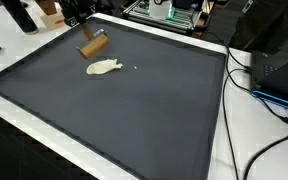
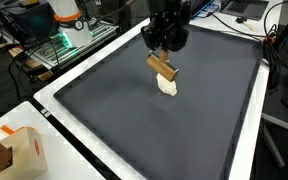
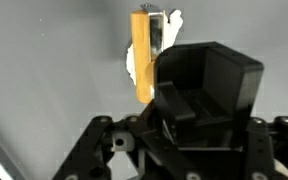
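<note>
Wooden roller clamped in tool, white lump near

1. I count one gripper on my arm.
2. I count one wooden roller (long and light brown), and all three views show that same one.
3. I count one white lump.
4. I count one tiny pale speck, which I can only see in an exterior view.
5. I count one big dark mat.
6. I count one cardboard box.
7. I see more than one black wire, but they cross too much for me to count them.
</note>
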Tool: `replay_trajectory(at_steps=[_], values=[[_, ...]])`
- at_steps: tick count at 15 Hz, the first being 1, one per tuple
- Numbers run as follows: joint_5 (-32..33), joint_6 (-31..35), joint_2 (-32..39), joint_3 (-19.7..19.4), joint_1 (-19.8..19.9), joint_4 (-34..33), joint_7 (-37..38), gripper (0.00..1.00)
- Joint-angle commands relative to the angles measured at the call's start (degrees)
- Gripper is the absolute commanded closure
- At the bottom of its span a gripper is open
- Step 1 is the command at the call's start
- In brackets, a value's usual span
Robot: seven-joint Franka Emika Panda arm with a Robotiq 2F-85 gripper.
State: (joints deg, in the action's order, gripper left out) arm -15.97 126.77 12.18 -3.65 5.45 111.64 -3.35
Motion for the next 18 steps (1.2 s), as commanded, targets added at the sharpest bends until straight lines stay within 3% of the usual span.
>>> replay_trajectory(at_steps=[1, 8, 18], values=[[4.64, 1.15, -0.14, -0.42, -1.18, 0.47, 5.06, 0.77], [22.97, 1.97, 1.05, -2.52, -5.06, 0.66, 26.40, 0.77], [40.97, -0.31, 4.27, -4.60, -9.58, 0.16, 45.75, 0.77]])
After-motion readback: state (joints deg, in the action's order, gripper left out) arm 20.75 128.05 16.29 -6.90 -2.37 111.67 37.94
